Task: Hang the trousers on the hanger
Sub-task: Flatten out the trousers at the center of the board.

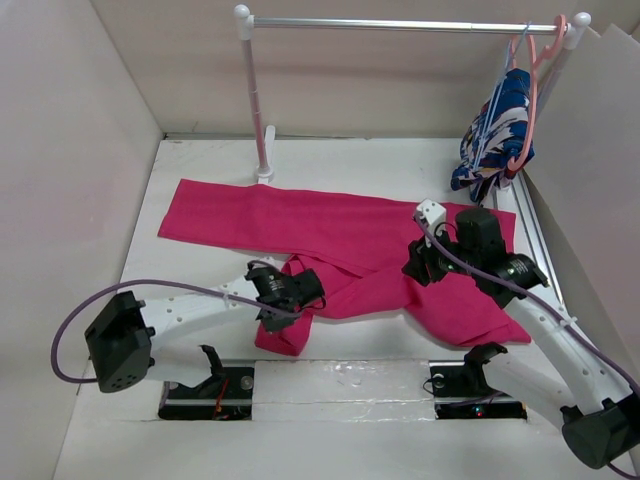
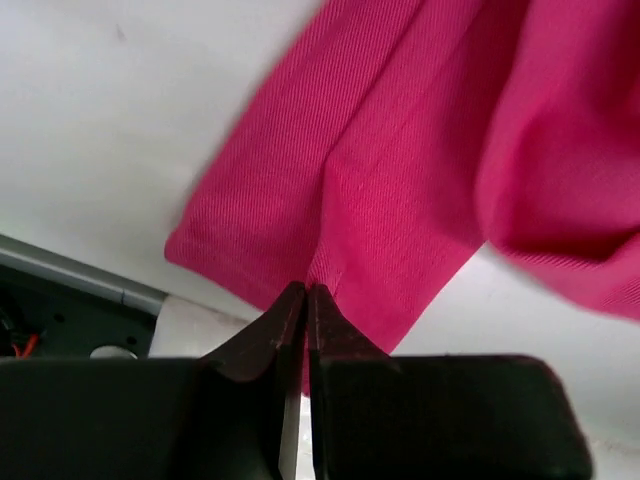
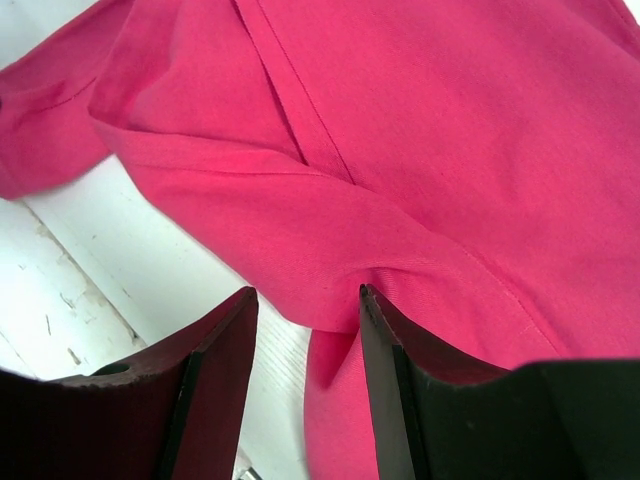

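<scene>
The magenta-pink trousers lie spread across the table, one leg reaching left and a bunched part at the front middle. My left gripper is shut on a fold of the cloth, which the left wrist view shows pinched at the tips with the trousers hanging from them. My right gripper is open over the right part of the trousers; in the right wrist view the gripper straddles a cloth edge, both fingertips in the air above it. The thin light-blue hanger hangs on the rail at the back right.
A clothes rail on white posts spans the back. A salmon-pink hanger and a blue-and-white patterned garment hang at its right end. Walls enclose the table on the left, back and right.
</scene>
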You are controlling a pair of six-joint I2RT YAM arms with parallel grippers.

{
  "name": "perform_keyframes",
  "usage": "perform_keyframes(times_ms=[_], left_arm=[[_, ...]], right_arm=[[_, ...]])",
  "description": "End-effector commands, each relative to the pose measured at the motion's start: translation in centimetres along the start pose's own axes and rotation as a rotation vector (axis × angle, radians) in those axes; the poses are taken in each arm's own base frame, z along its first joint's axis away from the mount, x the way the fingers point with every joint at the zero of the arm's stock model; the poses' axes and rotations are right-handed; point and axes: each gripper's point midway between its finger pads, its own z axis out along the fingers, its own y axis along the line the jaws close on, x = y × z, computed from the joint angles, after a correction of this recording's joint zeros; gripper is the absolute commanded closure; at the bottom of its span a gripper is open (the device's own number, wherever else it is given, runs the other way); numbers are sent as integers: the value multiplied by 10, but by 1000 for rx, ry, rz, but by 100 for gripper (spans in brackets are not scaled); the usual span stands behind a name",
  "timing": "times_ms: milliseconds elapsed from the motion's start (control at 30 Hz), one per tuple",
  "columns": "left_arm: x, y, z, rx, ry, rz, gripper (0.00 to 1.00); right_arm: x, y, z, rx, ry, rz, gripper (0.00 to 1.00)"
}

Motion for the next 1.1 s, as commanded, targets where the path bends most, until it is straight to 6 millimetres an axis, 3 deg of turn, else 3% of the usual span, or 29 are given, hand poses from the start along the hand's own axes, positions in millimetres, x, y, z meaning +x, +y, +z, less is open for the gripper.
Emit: perform_keyframes(times_ms=[0, 100, 200, 233, 300, 333, 400, 433, 533, 667, 700, 733, 767, 800, 900, 933, 967, 1033, 1067], left_arm=[[-55, -6, -18, -25, -210, -21, 100], [-103, 3, -59, -19, -324, 23, 100], [-142, 18, -100, 110, -374, -140, 100], [-164, 32, -114, 119, -406, -208, 100], [-187, 54, -142, 169, -481, -301, 100], [-209, 70, -164, 174, -543, -371, 100], [-234, 91, -194, 159, -649, -430, 100], [-249, 102, -218, 162, -714, -479, 100], [-274, 119, -253, 101, -844, -498, 100], [-291, 145, -263, -63, -968, -538, 100], [-293, 149, -263, -85, -992, -551, 100], [-290, 141, -242, -94, -965, -532, 100], [-289, 142, -242, -92, -966, -533, 100], [-284, 122, -228, -12, -889, -487, 100], [-250, 84, -157, 60, -667, -441, 100], [-225, 80, -105, 20, -556, -478, 91], [-225, 79, -105, 29, -556, -509, 90], [-224, 69, -85, 73, -501, -567, 62], [-230, 85, -66, 27, -477, -620, 60]], right_arm=[[9, -8, -4, 40, 14, 0, 49], [31, -22, -4, 100, 62, 42, 49], [39, -19, -2, 87, 55, 67, 49], [39, -22, -3, 103, 59, 70, 49], [43, -25, -3, 123, 70, 74, 49], [43, -27, -4, 129, 70, 82, 49], [45, -26, -2, 116, 72, 102, 49], [46, -28, 0, 111, 75, 114, 49], [54, -24, 7, 72, 88, 136, 49], [61, -28, 12, 63, 97, 171, 49], [61, -30, 12, 68, 94, 176, 49], [61, -30, 12, 66, 91, 173, 49], [61, -30, 12, 66, 91, 173, 49], [60, -29, 12, 64, 86, 168, 49], [54, -32, 10, 73, 70, 163, 49], [50, -33, 9, 74, 58, 156, 52], [50, -33, 9, 74, 57, 156, 55], [44, -32, 7, 67, 45, 134, 63], [43, -32, 6, 67, 44, 124, 75]])
